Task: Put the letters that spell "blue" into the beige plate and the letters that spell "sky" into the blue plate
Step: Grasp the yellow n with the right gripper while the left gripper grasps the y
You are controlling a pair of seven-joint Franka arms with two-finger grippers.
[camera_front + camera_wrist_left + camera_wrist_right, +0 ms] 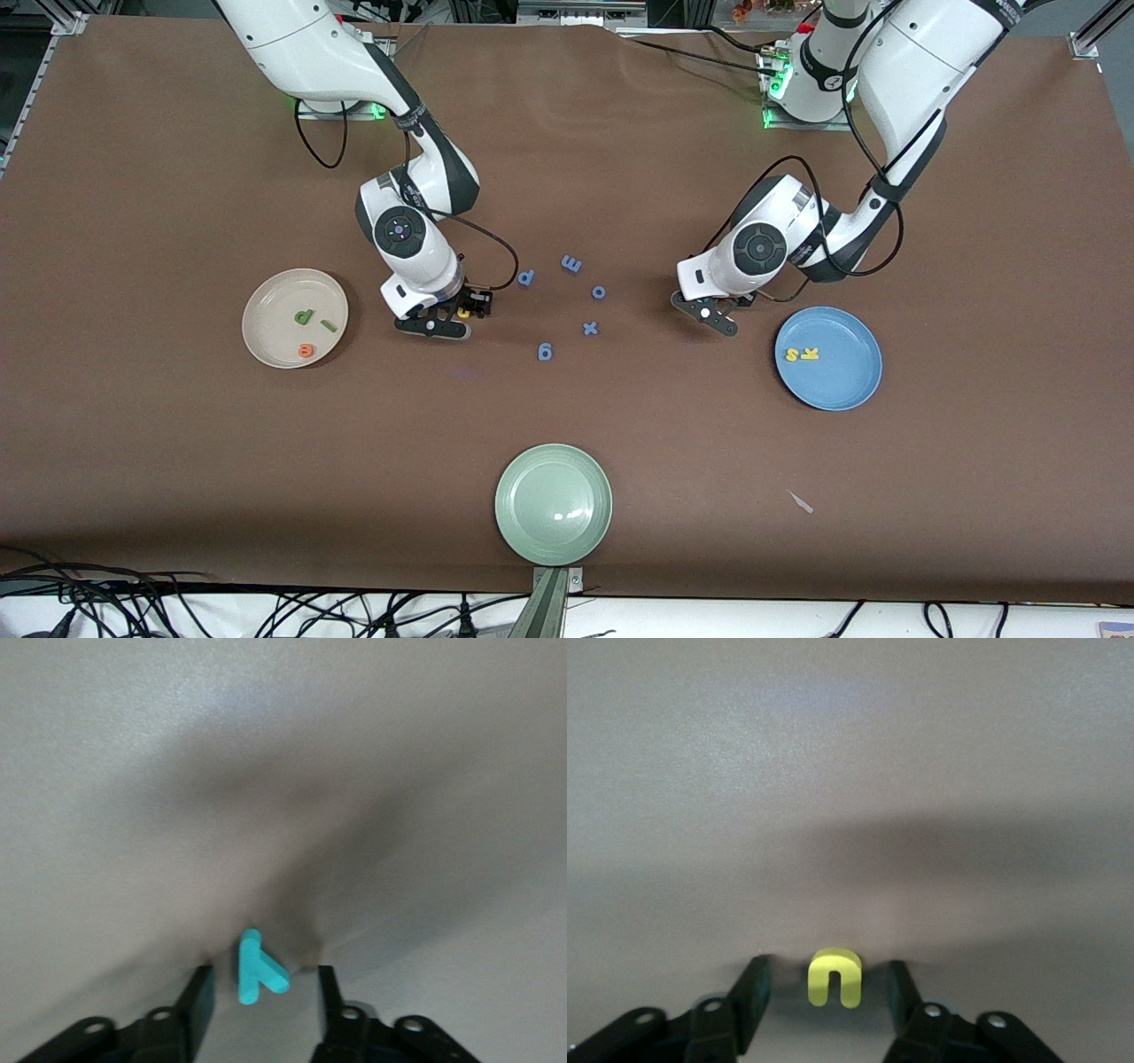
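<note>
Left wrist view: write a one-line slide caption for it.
Left end effector straddles the teal y lying on the brown table, a finger on each side, not yet touching.

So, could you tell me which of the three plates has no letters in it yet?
The pale green plate, nearest the front camera, holds nothing. The beige plate has three letters in it and the blue plate has two yellow ones.
</note>
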